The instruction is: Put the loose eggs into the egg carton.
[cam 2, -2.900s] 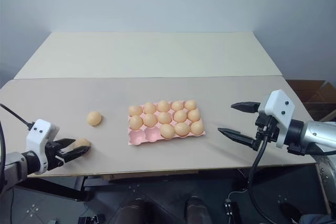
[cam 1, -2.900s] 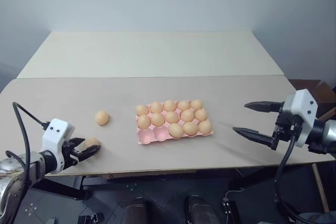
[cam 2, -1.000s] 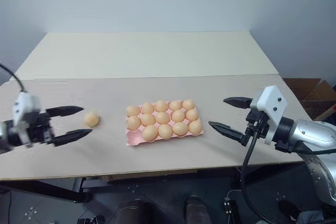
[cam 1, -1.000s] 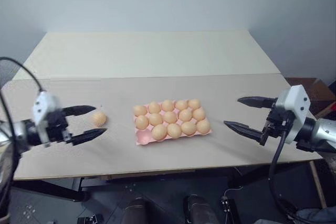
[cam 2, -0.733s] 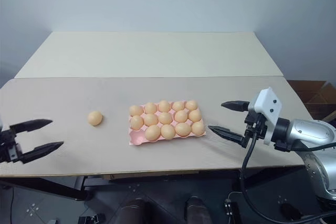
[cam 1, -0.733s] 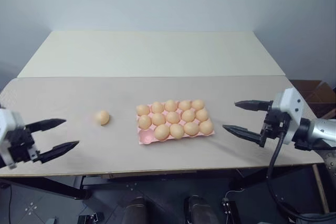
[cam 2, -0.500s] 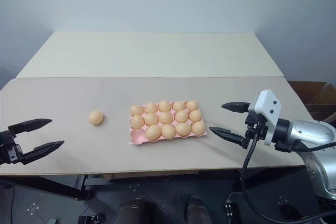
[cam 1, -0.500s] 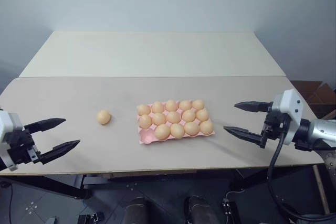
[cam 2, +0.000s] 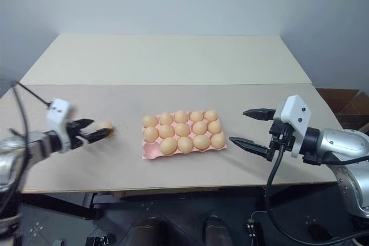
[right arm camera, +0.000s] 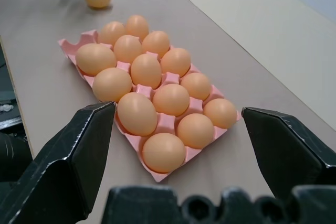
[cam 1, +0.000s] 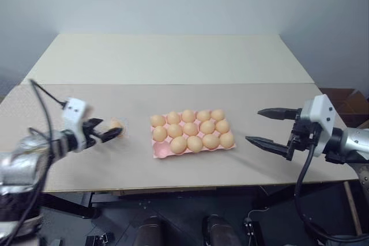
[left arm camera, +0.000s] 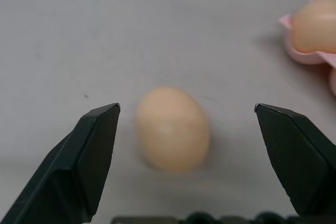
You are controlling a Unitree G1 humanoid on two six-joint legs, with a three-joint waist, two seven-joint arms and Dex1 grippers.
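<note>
One loose egg (cam 1: 117,124) lies on the tan table left of the egg carton (cam 1: 158,153). My left gripper (cam 1: 108,132) is open and low over the table. In the left wrist view its fingers (left arm camera: 94,150) stand wide on either side of this egg (left arm camera: 172,128) without touching it. The pink egg carton (right arm camera: 69,42) holds several eggs, and its near-left corner cup is bare. My right gripper (cam 1: 253,125) hangs open and empty to the right of the carton, pointing at it.
The table's front edge (cam 1: 173,187) runs just below both grippers. A paler second table (cam 1: 167,56) adjoins at the back. A brown cardboard box (cam 1: 345,97) stands on the floor beyond the right end.
The egg my left gripper held earlier now sits in the carton. That gripper drew back to the near-left edge, then swung forward and down around the last loose egg. The right arm stayed put.
</note>
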